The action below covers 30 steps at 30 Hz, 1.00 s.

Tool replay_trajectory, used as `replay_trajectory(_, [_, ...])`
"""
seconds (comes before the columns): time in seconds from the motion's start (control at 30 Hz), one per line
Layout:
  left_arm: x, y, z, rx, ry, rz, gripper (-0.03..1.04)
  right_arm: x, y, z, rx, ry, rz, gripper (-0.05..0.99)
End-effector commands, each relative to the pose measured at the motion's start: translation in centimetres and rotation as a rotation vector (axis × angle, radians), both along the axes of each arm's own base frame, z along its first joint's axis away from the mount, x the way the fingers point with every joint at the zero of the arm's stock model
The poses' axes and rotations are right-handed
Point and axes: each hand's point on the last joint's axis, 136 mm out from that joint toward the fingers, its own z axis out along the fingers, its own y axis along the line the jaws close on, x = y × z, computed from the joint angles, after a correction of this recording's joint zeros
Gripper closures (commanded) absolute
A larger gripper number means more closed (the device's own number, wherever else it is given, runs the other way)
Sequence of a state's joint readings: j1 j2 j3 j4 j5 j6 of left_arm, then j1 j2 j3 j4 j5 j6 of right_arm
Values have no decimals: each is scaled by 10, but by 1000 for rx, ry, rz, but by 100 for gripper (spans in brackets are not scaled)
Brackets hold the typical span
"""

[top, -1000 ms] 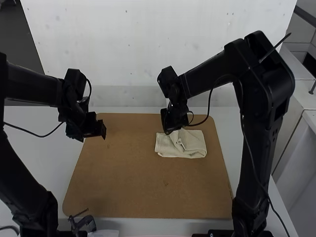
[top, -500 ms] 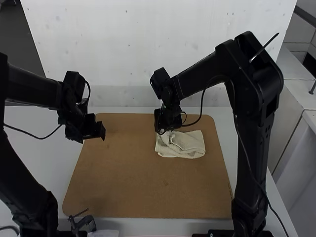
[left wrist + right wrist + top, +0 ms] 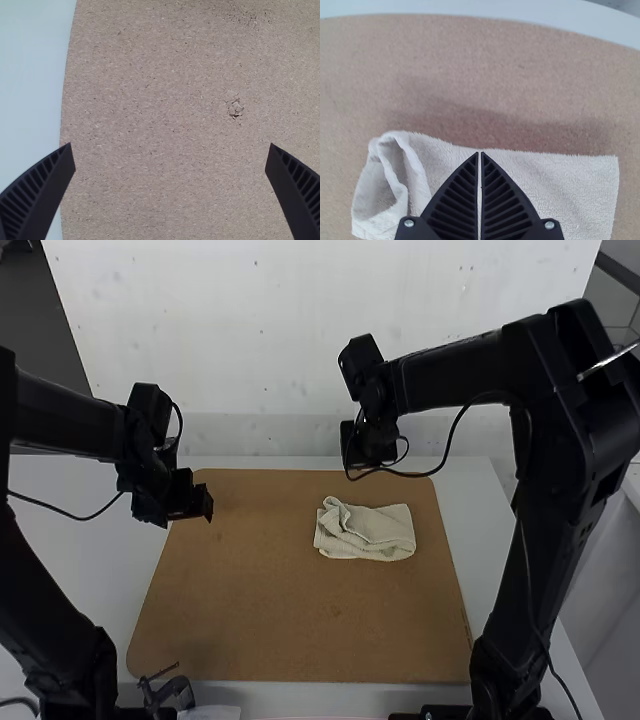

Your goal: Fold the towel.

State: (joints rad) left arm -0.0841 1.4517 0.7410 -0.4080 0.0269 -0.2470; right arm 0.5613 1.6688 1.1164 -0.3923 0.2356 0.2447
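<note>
My left gripper [image 3: 205, 505] hangs over the brown board's far left part; in the left wrist view the left gripper [image 3: 171, 157] is open over bare board. My right gripper [image 3: 365, 452] is up past the board's far edge, behind the towel. The right wrist view has the right gripper [image 3: 479, 154] shut, its tips together above the towel [image 3: 545, 175] with no cloth between them. The pale towel [image 3: 385, 532] lies right of centre as a small folded rectangle, its left end curled and bunched into a loose loop. How many layers it has I cannot tell.
The brown board [image 3: 260, 610] covers most of the white table [image 3: 80, 550]. A white wall [image 3: 270, 350] rises behind the table. A small dark clamp-like part [image 3: 170, 692] is at the near left edge, and a cable loops under the right arm.
The right gripper shifted left over the towel's left end, then rose back and to the right, off the cloth. The towel's left end now stands in a curl. The left arm kept still.
</note>
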Motion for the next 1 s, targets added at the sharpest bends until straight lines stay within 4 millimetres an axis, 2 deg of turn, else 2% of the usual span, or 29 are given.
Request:
replay_trajectory(0.0, [-1,0,-1,-2,-4,-12,3,-15,-4,-37,-81,61,25,92])
replay_trajectory(0.1, [-2,0,-3,-2,-2,-12,3,-20,2,-52,-103,78,46,92])
replay_trajectory(0.43, [-1,3,7,-3,-36,-2,3,-27,41,-70,-119,62,119,92])
replay_trajectory(0.7, [-1,6,7,1,-38,-3,3,-43,79,-70,-95,30,190,92])
replay_trajectory(0.83, [0,6,7,1,-38,-3,3,-42,92,-63,-80,9,205,92])
replay_trajectory(0.97, [-1,5,5,-7,-33,-6,3,-41,95,-65,-81,10,205,92])
